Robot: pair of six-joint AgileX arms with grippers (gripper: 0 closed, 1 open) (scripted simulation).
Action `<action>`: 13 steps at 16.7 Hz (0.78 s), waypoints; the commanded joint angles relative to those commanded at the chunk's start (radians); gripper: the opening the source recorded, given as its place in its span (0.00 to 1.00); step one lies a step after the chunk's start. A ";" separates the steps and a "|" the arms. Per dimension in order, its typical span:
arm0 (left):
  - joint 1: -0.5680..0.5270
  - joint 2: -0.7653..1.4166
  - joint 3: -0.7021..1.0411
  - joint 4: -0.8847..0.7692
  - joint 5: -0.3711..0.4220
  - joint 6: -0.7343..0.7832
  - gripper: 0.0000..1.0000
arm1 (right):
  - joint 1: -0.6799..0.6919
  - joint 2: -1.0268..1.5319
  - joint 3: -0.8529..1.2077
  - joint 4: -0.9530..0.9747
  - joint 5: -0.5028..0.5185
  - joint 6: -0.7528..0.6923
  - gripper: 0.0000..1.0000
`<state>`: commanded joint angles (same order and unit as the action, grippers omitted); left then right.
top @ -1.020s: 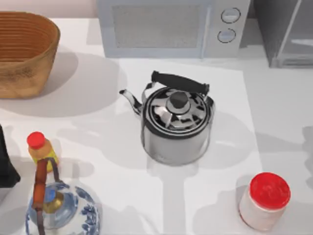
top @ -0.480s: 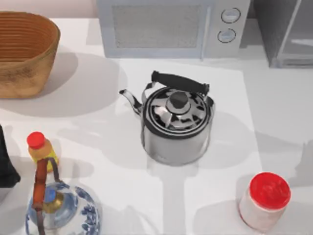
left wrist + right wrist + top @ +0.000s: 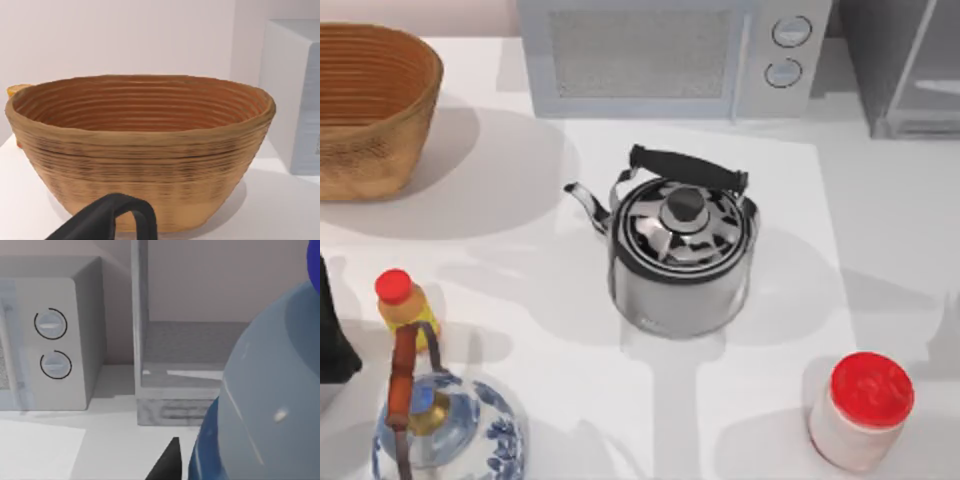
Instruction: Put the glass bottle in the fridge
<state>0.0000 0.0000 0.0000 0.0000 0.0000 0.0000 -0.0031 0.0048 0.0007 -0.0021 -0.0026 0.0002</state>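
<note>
Looking down from the top, a kettle (image 3: 682, 255) stands mid-table, with the microwave (image 3: 670, 55) behind it and the fridge (image 3: 905, 65) at the far right corner. A basket (image 3: 370, 105) sits far left; a yellow bottle (image 3: 405, 305) and a blue-and-white teapot (image 3: 450, 430) are near left, and a red-lidded jar (image 3: 860, 410) is near right.

In the left wrist view, the basket (image 3: 140, 150) stands close ahead, and a dark part of the left gripper (image 3: 112, 217) shows in front of it; whether its fingers are apart I cannot tell.

In the right wrist view, the bottle (image 3: 260, 405) looms blue and close, right beside a dark fingertip (image 3: 167, 462). Whether the right gripper clamps it I cannot tell. Beyond stand the fridge (image 3: 175, 355), its inside visible, and the microwave (image 3: 50, 340).
</note>
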 joint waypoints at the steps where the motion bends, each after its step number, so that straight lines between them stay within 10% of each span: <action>1: 0.000 0.000 0.000 0.000 0.000 0.000 1.00 | 0.000 0.000 0.000 0.000 0.000 0.000 0.01; 13: 0.000 0.000 0.000 0.000 0.000 0.000 1.00 | -0.149 0.769 0.454 0.554 -0.004 -0.007 0.01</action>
<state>0.0000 0.0000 0.0000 0.0000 0.0000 0.0000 -0.1523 0.7741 0.4543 0.5515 -0.0071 -0.0068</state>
